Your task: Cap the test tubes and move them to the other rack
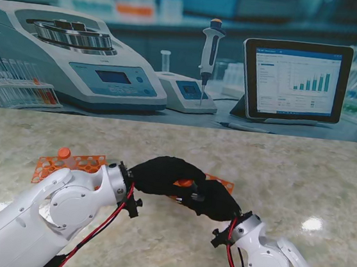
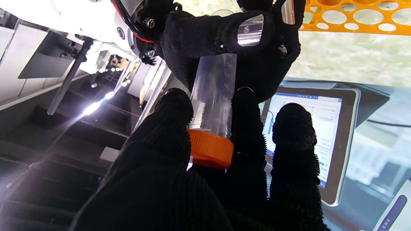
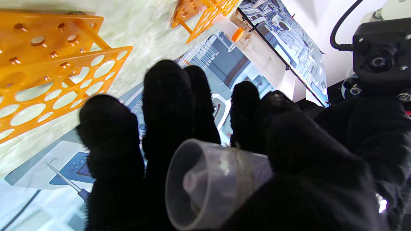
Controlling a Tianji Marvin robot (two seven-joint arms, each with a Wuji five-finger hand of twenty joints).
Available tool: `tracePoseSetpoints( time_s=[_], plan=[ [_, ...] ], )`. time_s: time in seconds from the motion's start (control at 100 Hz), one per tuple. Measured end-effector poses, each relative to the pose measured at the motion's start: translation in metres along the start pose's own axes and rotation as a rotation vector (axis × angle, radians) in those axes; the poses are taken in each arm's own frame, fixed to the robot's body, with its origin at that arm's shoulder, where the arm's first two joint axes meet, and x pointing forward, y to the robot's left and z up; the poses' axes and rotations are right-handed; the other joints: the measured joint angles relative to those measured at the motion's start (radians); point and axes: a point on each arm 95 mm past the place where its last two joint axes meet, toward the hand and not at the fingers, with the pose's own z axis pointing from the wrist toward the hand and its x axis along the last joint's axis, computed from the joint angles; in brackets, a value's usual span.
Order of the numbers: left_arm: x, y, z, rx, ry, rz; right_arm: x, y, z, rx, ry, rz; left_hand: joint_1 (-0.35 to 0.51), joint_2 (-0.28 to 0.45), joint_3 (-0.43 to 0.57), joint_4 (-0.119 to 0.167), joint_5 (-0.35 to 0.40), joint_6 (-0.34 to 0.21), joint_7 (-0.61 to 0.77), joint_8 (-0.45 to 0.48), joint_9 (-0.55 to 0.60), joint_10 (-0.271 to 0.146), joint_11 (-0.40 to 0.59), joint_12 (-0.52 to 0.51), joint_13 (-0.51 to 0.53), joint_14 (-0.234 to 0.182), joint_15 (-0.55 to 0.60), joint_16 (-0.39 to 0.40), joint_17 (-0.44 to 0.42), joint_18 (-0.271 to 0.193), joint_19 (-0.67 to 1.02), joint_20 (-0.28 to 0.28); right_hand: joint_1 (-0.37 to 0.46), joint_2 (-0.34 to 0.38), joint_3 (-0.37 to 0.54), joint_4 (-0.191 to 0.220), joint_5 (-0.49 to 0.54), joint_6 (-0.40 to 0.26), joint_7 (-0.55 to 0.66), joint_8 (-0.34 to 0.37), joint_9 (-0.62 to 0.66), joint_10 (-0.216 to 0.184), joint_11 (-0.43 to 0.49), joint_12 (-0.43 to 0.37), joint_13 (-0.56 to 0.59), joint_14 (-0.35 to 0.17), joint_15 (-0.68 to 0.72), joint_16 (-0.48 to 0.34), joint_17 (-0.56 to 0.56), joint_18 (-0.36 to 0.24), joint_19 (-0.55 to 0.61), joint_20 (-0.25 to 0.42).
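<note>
While both hands are meeting over the table, the right hand [image 1: 213, 200] is gripping the clear tube [image 2: 214, 93] by its body, and the left hand [image 1: 164, 174] is closing thumb and fingers [image 2: 245, 128] around the orange cap [image 2: 210, 149] on the tube's mouth. Running lengthwise from the left fingertips toward the right palm, the tube is showing printed graduations and looking empty. Orange racks [image 3: 61, 73] are standing just beyond the fingers.

Clear plastic tube [image 2: 213, 96]; ribbed orange cap [image 2: 210, 149]
</note>
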Motion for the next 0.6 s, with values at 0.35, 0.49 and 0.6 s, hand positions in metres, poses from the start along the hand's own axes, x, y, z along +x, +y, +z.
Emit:
tracePoseSetpoints(
  time_s=[0.35,0.49,0.6],
  plan=[
    [-0.0008,0.0011,0.0008,-0.006,-0.004,-0.022,0.0008,-0.0013,-0.0014,-0.01,0.005,0.007,-0.002,0.005,0.001,-0.031,-0.027,-0.005,0.054,0.113,-0.004,0.0,0.017,0.083,0.084,0.01,0.324,0.024,0.194,-0.032,0.151,0.045,0.014,0.0,-0.003,0.0,-0.002,0.011,0.0,-0.025,0.0,0.0,0.0,0.0,0.0,0.0,0.0,0.0,0.0,0.0,0.0,0.0],
    [-0.0007,0.0018,0.0004,-0.005,-0.007,-0.036,0.001,-0.0015,-0.0018,-0.016,0.006,0.009,-0.002,0.005,0.008,-0.049,-0.028,-0.005,0.056,0.137,-0.016,0.0,0.024,0.106,0.084,0.01,0.35,0.024,0.257,-0.032,0.151,0.045,0.044,-0.007,-0.04,0.0,-0.002,0.019,0.011,-0.063,-0.002,0.0,0.001,0.003,0.0,0.0,-0.002,-0.001,0.0,0.0,-0.002,0.0],
    [-0.0007,0.0027,-0.0013,0.01,-0.009,-0.043,0.0017,-0.001,-0.0015,-0.023,0.009,0.008,-0.002,0.005,0.01,-0.053,-0.037,-0.004,0.068,0.161,-0.018,0.0,0.025,0.109,0.084,0.01,0.35,0.024,0.292,-0.032,0.143,0.045,0.063,-0.023,-0.046,0.0,-0.002,0.021,0.012,-0.087,-0.003,0.0,0.001,0.003,0.0,-0.001,-0.004,-0.007,-0.005,0.0,-0.009,0.0]
  ],
)
